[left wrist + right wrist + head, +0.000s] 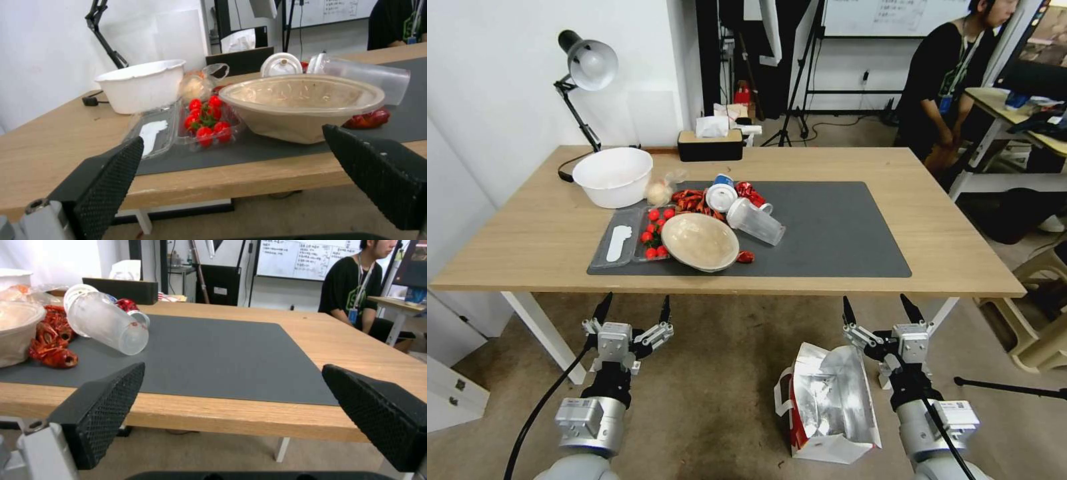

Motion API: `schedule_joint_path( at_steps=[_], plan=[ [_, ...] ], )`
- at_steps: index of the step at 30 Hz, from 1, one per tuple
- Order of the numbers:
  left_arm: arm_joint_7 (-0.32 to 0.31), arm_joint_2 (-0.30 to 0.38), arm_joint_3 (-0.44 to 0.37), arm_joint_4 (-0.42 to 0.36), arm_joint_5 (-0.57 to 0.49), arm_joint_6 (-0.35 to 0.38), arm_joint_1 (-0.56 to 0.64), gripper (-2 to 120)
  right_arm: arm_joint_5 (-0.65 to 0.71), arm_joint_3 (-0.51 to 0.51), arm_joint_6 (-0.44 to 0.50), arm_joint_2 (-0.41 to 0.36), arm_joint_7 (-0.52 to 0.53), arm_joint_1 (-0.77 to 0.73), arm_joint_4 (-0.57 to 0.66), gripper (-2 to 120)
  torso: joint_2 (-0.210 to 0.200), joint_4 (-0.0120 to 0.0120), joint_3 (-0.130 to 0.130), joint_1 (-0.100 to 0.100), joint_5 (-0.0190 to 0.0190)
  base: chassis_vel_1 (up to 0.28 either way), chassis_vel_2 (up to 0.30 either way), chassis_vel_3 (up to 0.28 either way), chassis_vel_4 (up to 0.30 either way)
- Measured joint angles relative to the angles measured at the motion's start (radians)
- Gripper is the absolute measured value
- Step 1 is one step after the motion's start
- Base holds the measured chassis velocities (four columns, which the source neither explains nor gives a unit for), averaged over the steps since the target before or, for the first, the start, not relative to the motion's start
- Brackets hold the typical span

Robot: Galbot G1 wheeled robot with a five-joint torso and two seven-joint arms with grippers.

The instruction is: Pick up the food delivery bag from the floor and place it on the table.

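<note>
We see the food delivery bag (827, 400) on the floor (714, 400) at 5 o'clock, left gripper (634, 313) & right gripper (880, 310) both released before the desk (947, 233).

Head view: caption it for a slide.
Food delivery bag on floor; open left gripper and right gripper before table.

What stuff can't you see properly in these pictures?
- Food delivery bag: only the head view shows it, next to the open right claw.
- Tomato box: the beige bowl hides its right end.
- Table: the wrist views' edges cut off both ends.
- Whiteboard writing: too small to read.
</note>
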Motion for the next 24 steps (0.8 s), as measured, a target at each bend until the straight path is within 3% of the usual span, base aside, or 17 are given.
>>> schedule_joint_path(
  at_steps=[24],
  plan=[
    [0.000, 0.000, 0.000, 0.000, 0.000, 0.000, 0.000, 100, 0.000, 0.000, 0.000, 0.000, 0.000, 0.000, 0.000, 100, 0.000, 0.0000, 0.000, 0.000, 0.0000, 0.000, 0.000, 0.000, 0.000]
  ],
)
